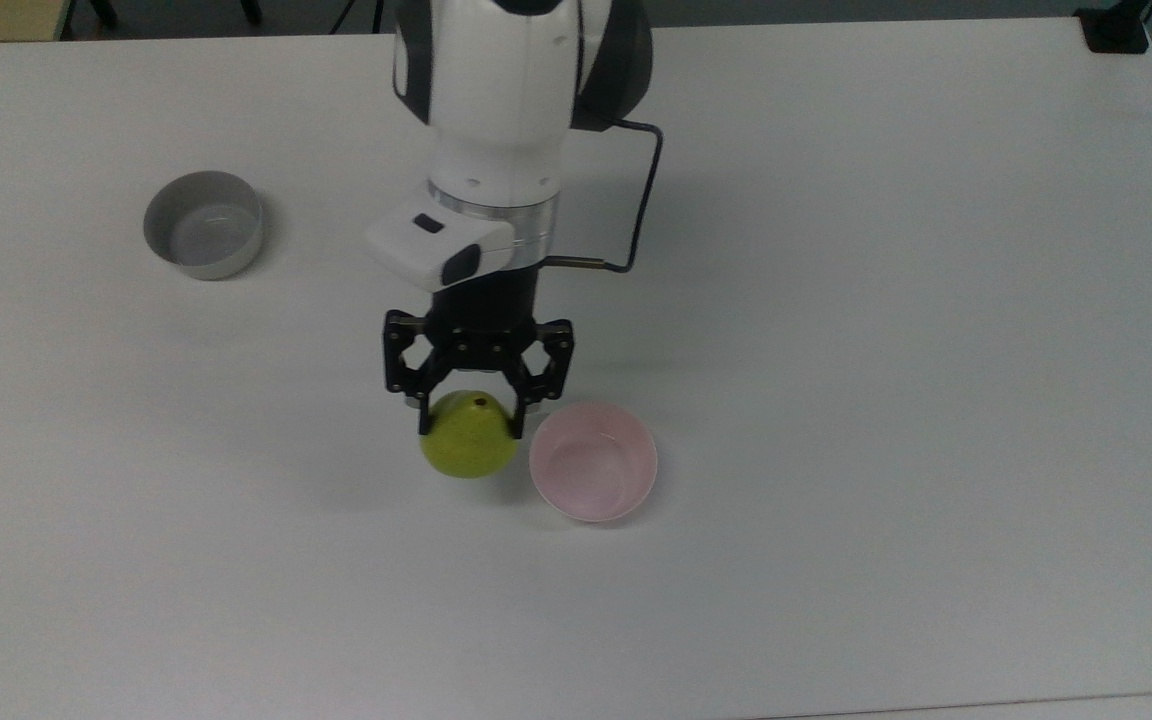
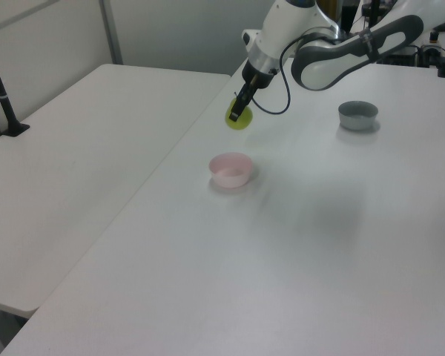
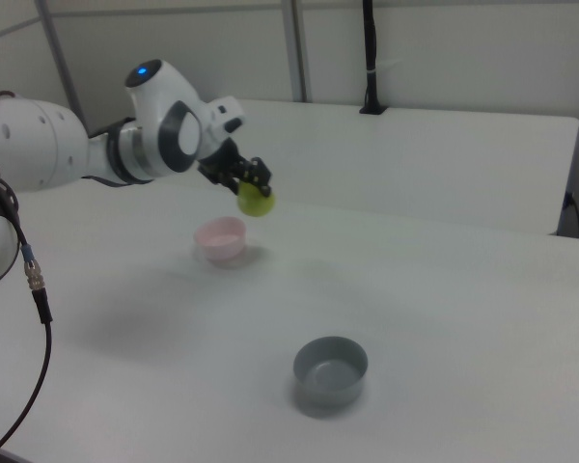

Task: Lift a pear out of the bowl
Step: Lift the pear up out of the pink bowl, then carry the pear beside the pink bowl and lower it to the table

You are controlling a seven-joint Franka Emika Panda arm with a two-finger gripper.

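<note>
Pincer [image 1: 469, 420] grips pear [image 1: 469, 447] — seemingly well above bowl [image 1: 593, 476].

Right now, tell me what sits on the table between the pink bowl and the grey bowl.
Nothing rests there: in the right view, bare white table runs from the pink bowl to the grey bowl.

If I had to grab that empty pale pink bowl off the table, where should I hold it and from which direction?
Probably from above, pinching the thin rim of the round pale pink bowl: it stands upright and open, its smooth sides curve under, and the white table around it is bare, so either side of the rim seems reachable.
</note>
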